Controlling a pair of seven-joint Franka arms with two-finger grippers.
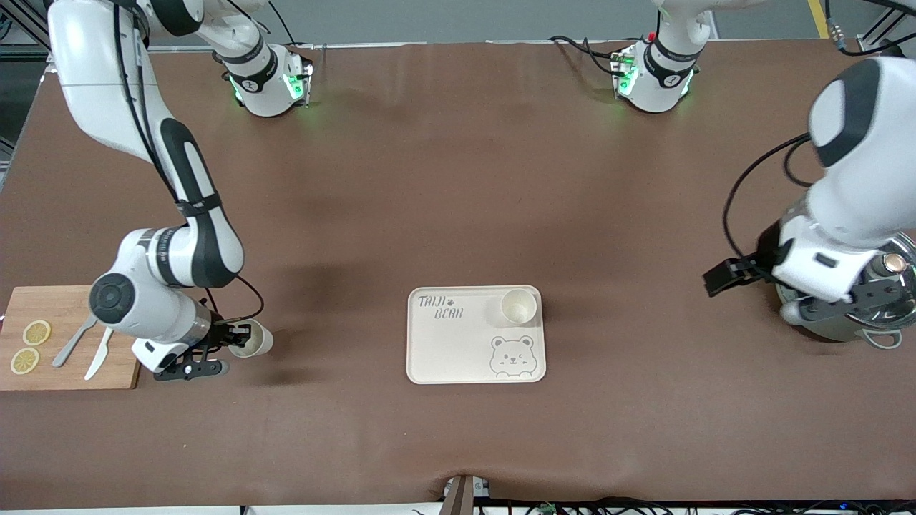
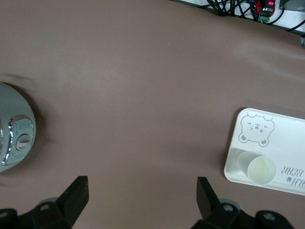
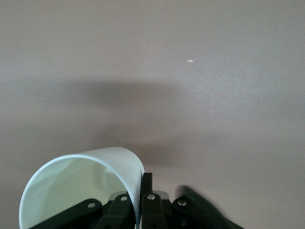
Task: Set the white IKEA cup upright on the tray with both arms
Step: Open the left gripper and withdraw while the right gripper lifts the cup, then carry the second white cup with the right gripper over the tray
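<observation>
My right gripper [image 1: 223,345] is shut on the wall of a white cup [image 1: 252,338], one finger inside and one outside. It holds the cup tilted, just above the brown table beside the wooden cutting board. The right wrist view shows the cup's open mouth [image 3: 81,186] and the pinching fingers [image 3: 147,191]. The cream tray [image 1: 458,350] lies mid-table with a second white cup [image 1: 518,306] upright in its corner; both also show in the left wrist view, the tray [image 2: 286,138] and the cup [image 2: 259,168]. My left gripper [image 1: 855,300] is open and empty over bare table beside a metal pot, and also shows in its own wrist view [image 2: 142,195].
A wooden cutting board [image 1: 64,300] with two lemon slices [image 1: 36,332] and two knives lies at the right arm's end. A lidded metal pot [image 1: 887,322] stands at the left arm's end, and it shows in the left wrist view [image 2: 14,138].
</observation>
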